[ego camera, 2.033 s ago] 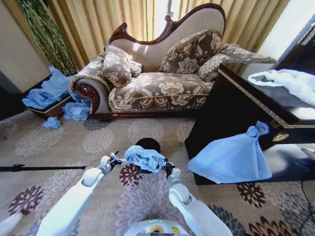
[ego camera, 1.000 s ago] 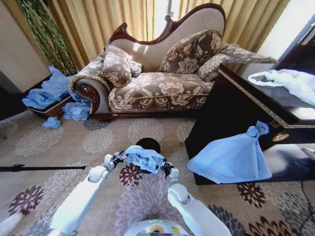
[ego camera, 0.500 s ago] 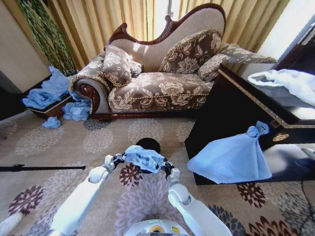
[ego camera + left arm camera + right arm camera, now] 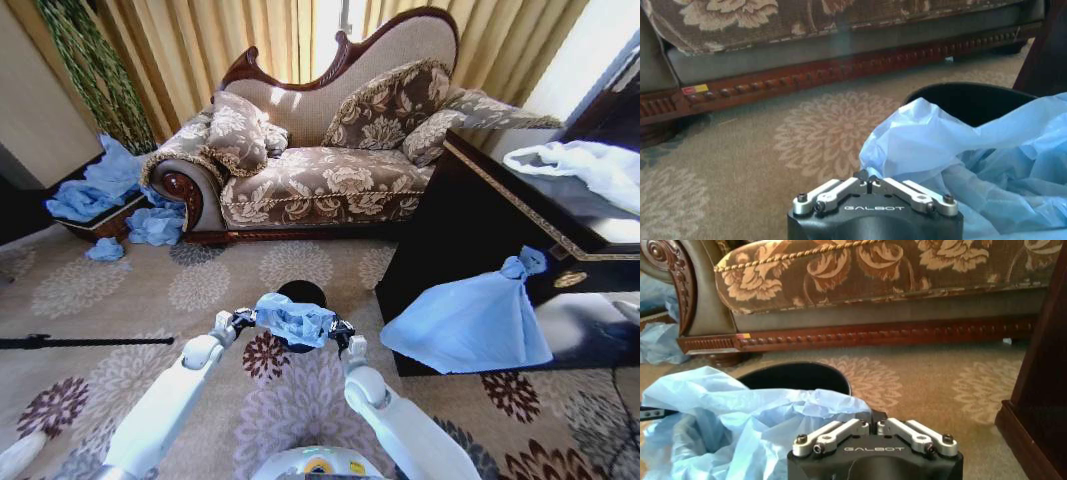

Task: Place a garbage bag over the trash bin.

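- bag (image 4: 293, 320): thin plastic film, light blue, translucent, heavily wrinkled, slight sheen
- bin (image 4: 795, 376): black, smooth, matt inside
- left gripper (image 4: 869, 180): bare metal fingers, matt black plastic body
- right gripper (image 4: 873, 423): same finish
- sofa (image 4: 320, 185): woven floral cloth, glossy carved wood base, cord trim
- carpet (image 4: 200, 285): low pile, matt
- cabinet (image 4: 470, 230), 3 o'clock of bin: dark glossy wood

Head camera high, wrist cameras close, perhaps sharing sofa (image 4: 330, 160)
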Motion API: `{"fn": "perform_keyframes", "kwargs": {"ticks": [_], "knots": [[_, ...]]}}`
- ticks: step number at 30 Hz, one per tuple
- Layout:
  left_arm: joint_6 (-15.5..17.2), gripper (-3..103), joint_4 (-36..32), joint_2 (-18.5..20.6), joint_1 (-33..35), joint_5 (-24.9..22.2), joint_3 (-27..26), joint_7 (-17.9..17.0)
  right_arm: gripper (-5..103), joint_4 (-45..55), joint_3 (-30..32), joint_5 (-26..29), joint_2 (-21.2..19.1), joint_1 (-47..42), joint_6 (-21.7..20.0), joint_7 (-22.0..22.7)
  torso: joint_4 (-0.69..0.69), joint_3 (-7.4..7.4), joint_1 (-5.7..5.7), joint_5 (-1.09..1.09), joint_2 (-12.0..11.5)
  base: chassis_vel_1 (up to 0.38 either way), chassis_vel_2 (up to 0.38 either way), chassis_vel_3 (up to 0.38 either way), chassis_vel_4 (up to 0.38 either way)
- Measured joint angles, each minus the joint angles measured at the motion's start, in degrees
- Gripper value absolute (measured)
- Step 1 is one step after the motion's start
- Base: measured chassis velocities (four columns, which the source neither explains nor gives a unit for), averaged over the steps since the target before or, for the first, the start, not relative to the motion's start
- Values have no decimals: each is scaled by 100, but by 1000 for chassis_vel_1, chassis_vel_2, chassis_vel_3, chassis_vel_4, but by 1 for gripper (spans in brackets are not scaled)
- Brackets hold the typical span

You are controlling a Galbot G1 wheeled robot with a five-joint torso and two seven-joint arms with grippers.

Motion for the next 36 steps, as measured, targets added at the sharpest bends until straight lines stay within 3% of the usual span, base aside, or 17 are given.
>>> {"fn": "perform_keyframes", "kwargs": {"ticks": [12,25,36], "knots": [[62,0,297,-88,-464,-99,399,-62,0,-681,-58,13,206,422,169,-265,1,0,0,-1,0,0,0,0,0],[59,0,883,-431,-1038,-138,851,-77,0,-1060,67,-62,279,523,315,-481,0,0,0,0,0,0,0,0,0],[56,0,888,-401,-1038,-169,748,-74,0,-1192,5,-87,365,669,417,-593,-1,0,0,-1,0,0,0,0,0]]}}
